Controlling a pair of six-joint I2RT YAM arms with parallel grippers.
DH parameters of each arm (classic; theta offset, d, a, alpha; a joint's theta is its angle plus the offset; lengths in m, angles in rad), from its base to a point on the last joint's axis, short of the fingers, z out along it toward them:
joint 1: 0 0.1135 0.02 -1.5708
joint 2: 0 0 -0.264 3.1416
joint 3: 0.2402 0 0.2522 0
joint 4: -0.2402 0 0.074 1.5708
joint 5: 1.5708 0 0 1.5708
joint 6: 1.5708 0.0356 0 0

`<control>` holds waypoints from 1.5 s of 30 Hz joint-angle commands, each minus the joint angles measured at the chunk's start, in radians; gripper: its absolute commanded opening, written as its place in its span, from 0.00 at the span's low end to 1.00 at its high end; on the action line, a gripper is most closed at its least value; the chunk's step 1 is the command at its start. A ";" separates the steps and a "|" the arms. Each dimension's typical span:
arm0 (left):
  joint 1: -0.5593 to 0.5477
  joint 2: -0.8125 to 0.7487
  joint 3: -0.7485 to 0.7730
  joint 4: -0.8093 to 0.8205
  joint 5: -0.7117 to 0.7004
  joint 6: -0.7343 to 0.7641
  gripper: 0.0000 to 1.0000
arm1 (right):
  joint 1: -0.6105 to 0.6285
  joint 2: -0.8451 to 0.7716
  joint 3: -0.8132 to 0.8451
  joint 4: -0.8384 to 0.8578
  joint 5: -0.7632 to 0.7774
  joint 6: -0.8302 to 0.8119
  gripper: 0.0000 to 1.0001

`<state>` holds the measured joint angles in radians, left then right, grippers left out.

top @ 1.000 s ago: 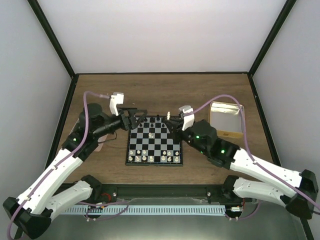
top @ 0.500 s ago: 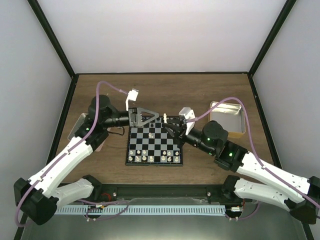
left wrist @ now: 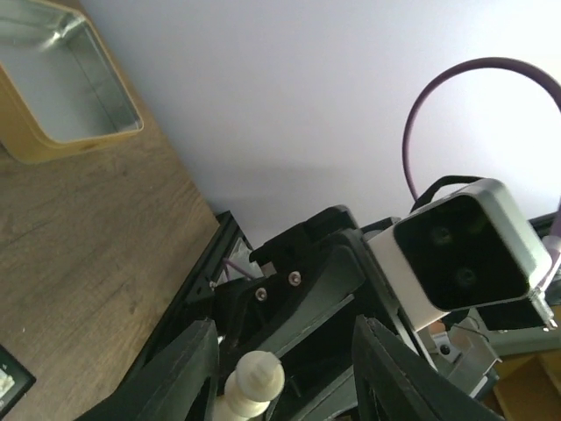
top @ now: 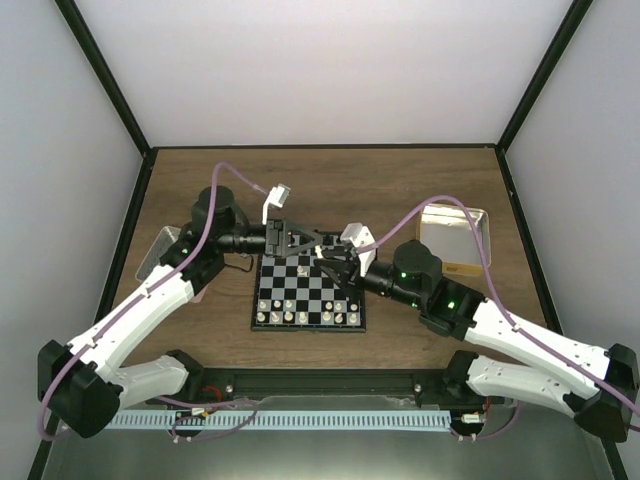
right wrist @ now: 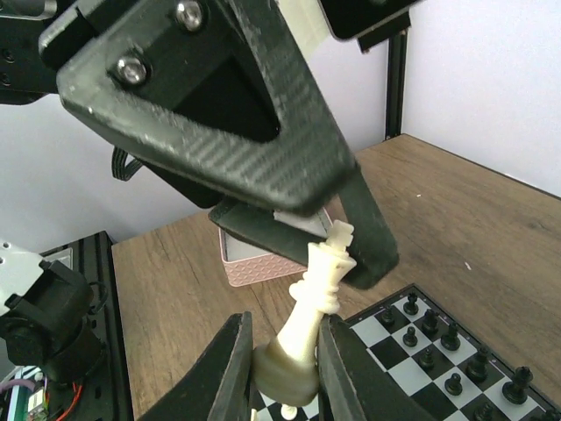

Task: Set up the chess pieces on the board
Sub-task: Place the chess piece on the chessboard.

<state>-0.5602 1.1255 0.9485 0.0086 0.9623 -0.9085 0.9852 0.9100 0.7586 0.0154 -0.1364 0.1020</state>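
cream-white piece [right wrist: 320, 289] held over board [top: 305, 287] 12 o'clock edge; bare tabletop [top: 330, 185] beyond.
right fingers [right wrist: 237, 368] grip its base, top tilted toward 1 o'clock; left fingers [left wrist: 386, 368] straddle the top, open.

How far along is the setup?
Done: cream-white pieces line the near rows of the chequered black-and-white board; black ones stand on it. In hand: right claw grips a tall cream-white king by its base, the open left claw flanking its top. Left: placing it.
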 commanded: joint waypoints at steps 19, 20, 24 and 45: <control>-0.001 -0.010 0.068 -0.363 -0.291 0.315 0.04 | 0.005 0.029 0.070 -0.067 0.150 0.104 0.51; -0.001 -0.011 0.080 -0.399 -0.357 0.337 0.04 | 0.004 0.023 0.063 -0.075 0.167 0.122 0.54; -0.001 -0.042 0.077 -0.448 -0.587 0.405 0.04 | 0.003 0.008 0.032 -0.120 0.254 0.205 0.66; -0.537 -0.038 -0.266 -0.135 -1.276 0.399 0.04 | -0.293 0.219 -0.019 -0.350 0.191 0.760 0.65</control>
<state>-1.0241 1.0756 0.7387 -0.2646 -0.2073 -0.4770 0.7101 1.1305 0.7670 -0.3237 0.0856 0.7822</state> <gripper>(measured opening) 0.104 0.653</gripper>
